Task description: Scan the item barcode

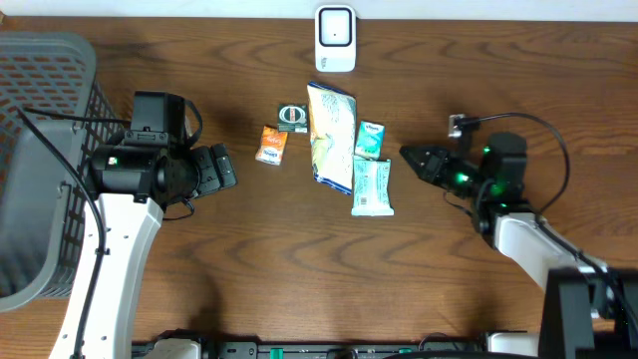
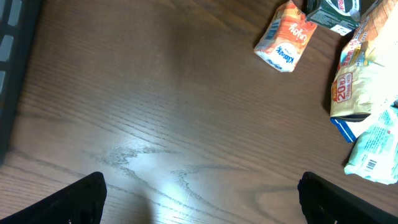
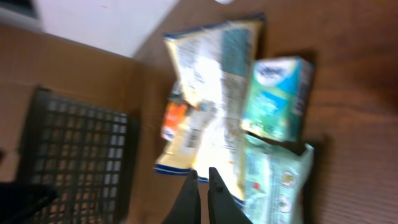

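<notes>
while both arms hang short of the pile, nothing is picked up yet.
the right gripper [image 1: 414, 158] is clenched on nothing, its tips just beside the wipes pack [image 1: 372, 186]; the left gripper [image 1: 221, 168] is spread wide over bare table [image 1: 299, 269] near the orange packet [image 1: 270, 145]. the goods lie clustered mid-table below the scanner [image 1: 335, 38]. i'd open the right jaws first, take the pack by its edges, and leave its barcode uncovered, facing the scanner.

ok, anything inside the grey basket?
Nothing shows in the visible part of the basket, just bare mesh. The left arm covers part of its right side, and the frame cuts off its left edge.
</notes>
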